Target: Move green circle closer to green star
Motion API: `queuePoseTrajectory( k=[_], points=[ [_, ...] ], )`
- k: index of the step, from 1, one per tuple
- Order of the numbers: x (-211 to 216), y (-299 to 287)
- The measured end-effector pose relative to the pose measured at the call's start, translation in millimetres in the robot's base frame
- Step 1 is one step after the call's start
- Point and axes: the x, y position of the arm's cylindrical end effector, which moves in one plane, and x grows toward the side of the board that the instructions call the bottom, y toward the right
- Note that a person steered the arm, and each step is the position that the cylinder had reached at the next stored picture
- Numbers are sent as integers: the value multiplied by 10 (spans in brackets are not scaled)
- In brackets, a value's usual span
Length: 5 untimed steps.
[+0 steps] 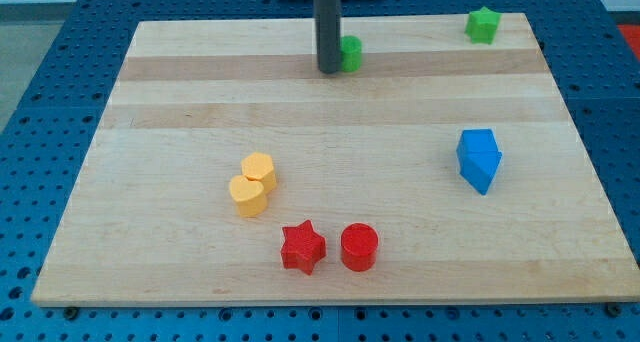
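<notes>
The green circle (351,54) sits near the view's top, a little right of centre, partly hidden by my rod. My tip (328,71) rests on the board right at the circle's left side, seemingly touching it. The green star (482,25) lies in the view's top right corner of the wooden board (180,112), well to the right of the circle.
A blue block (479,160) of two joined pieces lies at the right. Two yellow blocks (252,185) touch each other left of centre. A red star (302,247) and a red circle (359,247) sit near the view's bottom.
</notes>
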Motion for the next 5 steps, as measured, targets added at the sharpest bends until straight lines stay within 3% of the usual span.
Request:
queuePoseTrajectory(
  k=[2, 5],
  points=[
    [-441, 75],
    [-538, 611]
  ],
)
